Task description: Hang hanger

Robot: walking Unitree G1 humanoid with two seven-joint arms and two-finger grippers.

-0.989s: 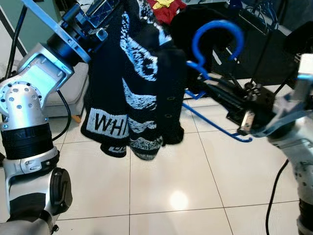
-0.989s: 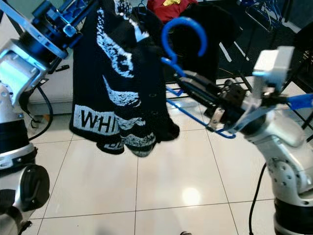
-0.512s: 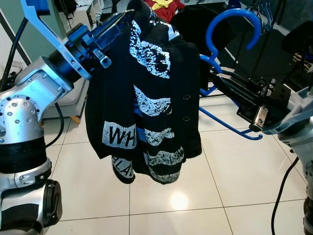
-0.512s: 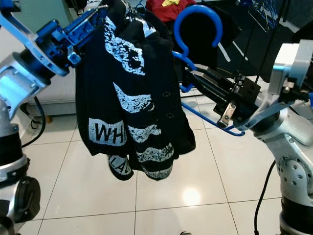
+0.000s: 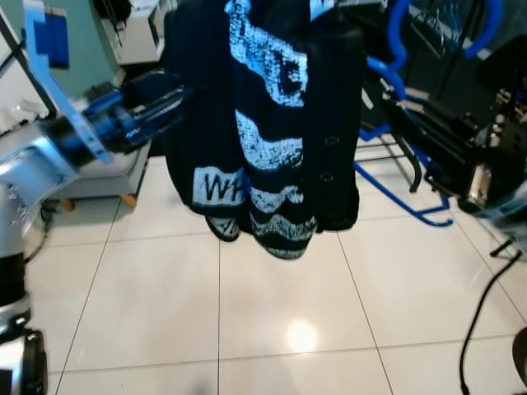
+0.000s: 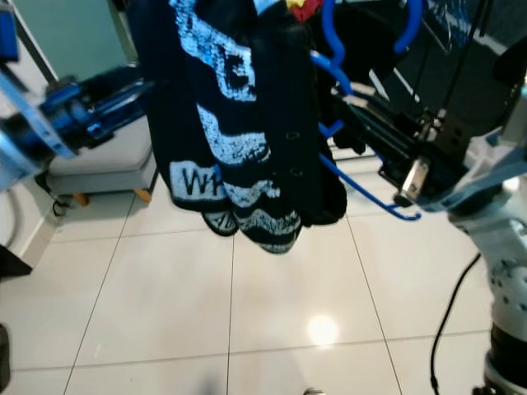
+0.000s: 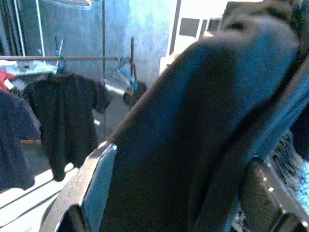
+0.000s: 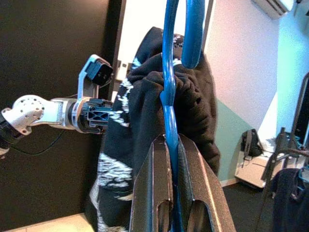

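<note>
I'm looking into a home laundry or clothes-drying corner: glossy pale floor tiles across the lower frame, a clothes rail at upper left of the left wrist view with a dark T-shirt hanging from it.

Floor: I saw glossy white floor tiles.
Rail: a clothes rail carried a dark T-shirt.
Wall: teal wall stood behind.
</note>
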